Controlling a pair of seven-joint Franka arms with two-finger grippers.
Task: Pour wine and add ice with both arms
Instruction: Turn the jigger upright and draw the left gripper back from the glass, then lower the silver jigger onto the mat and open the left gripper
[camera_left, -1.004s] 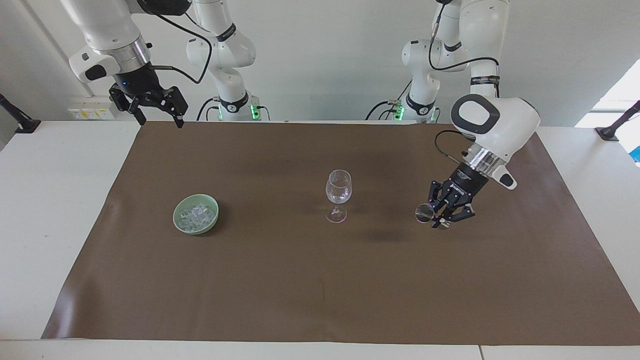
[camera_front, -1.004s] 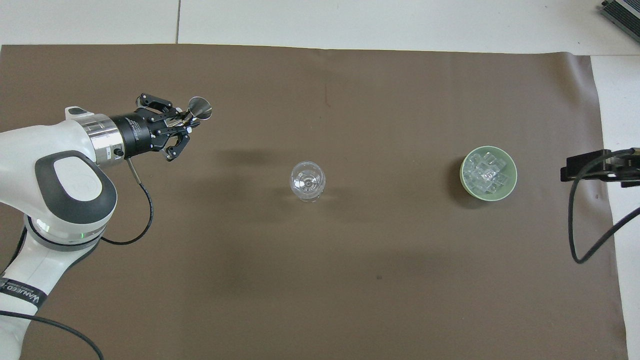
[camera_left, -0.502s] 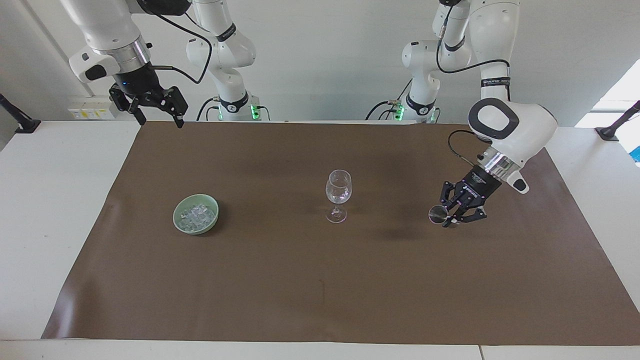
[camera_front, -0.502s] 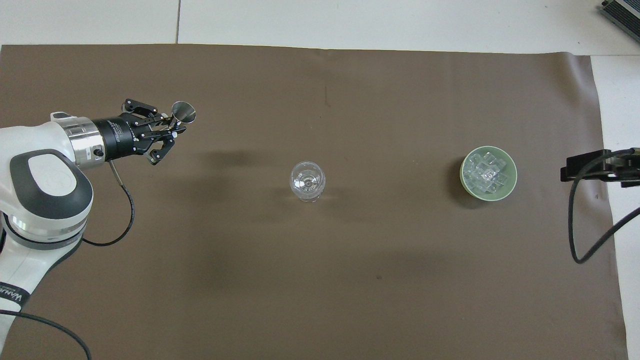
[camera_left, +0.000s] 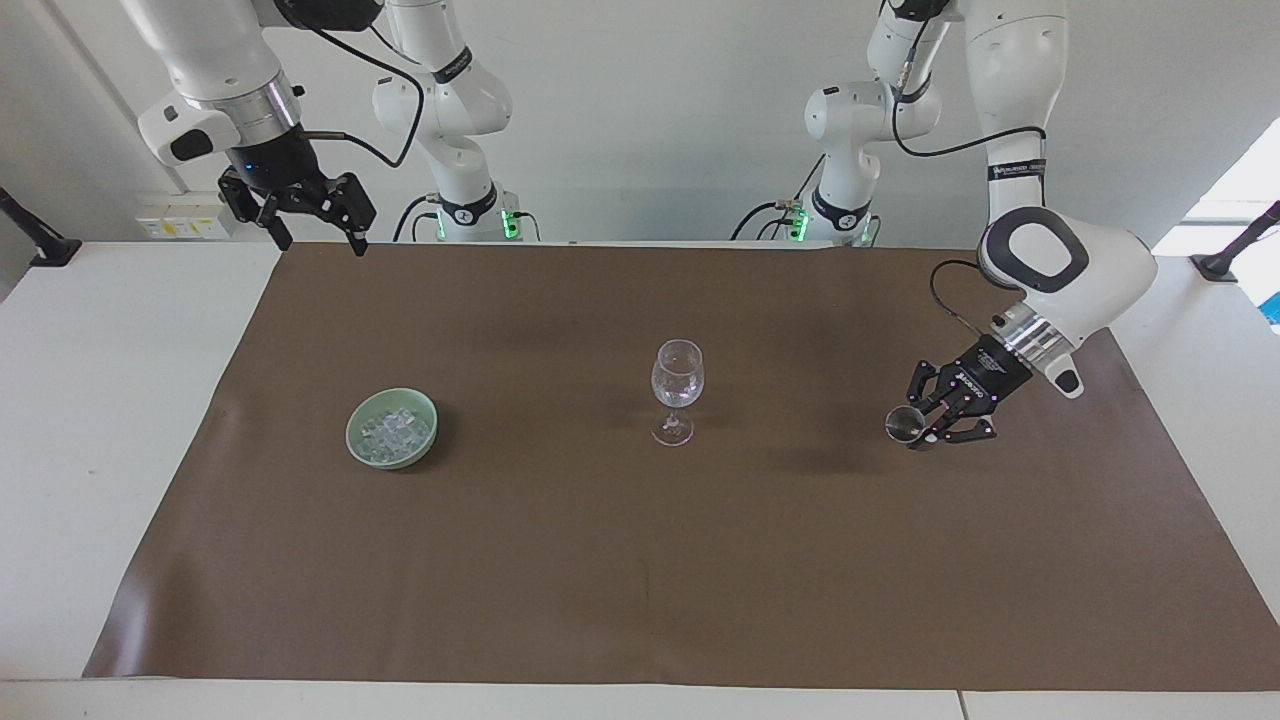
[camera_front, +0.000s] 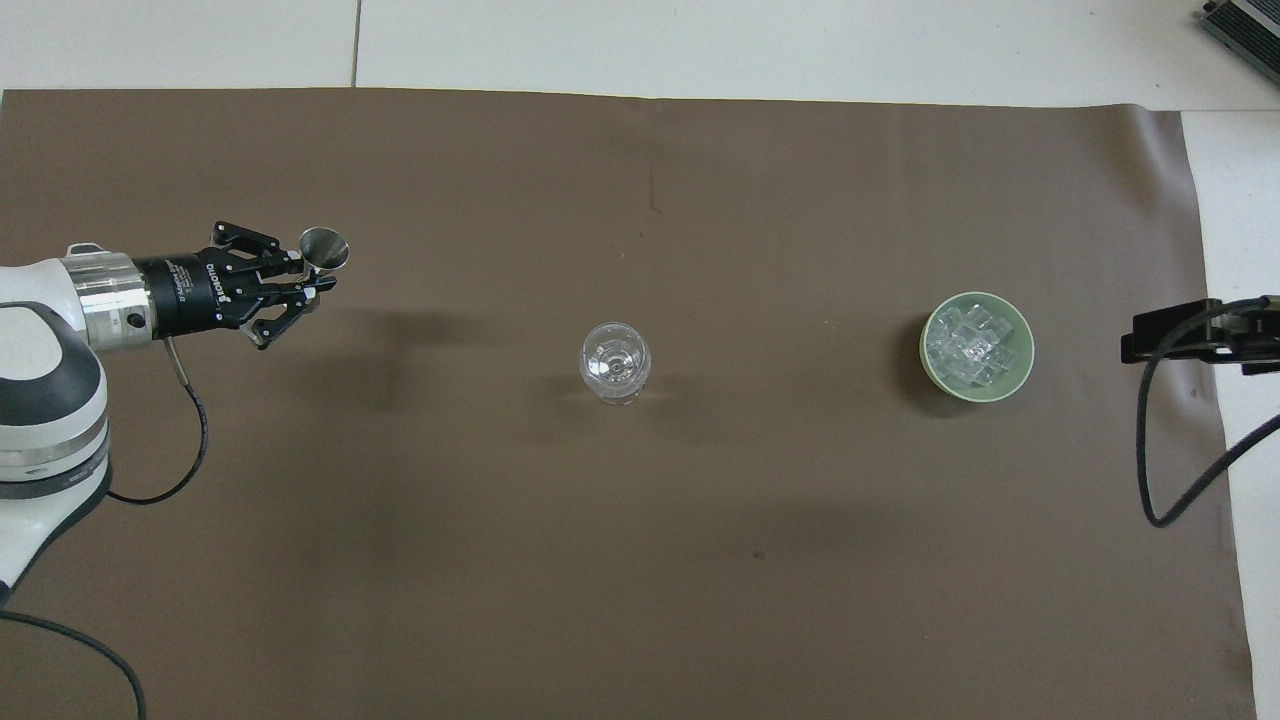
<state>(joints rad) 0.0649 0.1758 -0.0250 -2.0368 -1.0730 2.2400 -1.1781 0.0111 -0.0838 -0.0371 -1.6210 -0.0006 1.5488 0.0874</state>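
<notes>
A clear wine glass stands upright mid-mat; wine is out of view in it. The ice lies heaped in a pale green bowl toward the right arm's end. My left gripper hangs low over the mat toward the left arm's end, shut on a small metal cup. The cup is tilted with its mouth turned mostly up. My right gripper waits open and empty, high over the middle of the mat's edge at the right arm's end.
A brown mat covers most of the white table. Black clamp posts stand at both ends of the table near the robots. A black cable hangs from the right arm.
My left gripper has carried the metal cup away from the wine glass toward the left arm's end of the table. The right arm, glass and bowl have not moved.
</notes>
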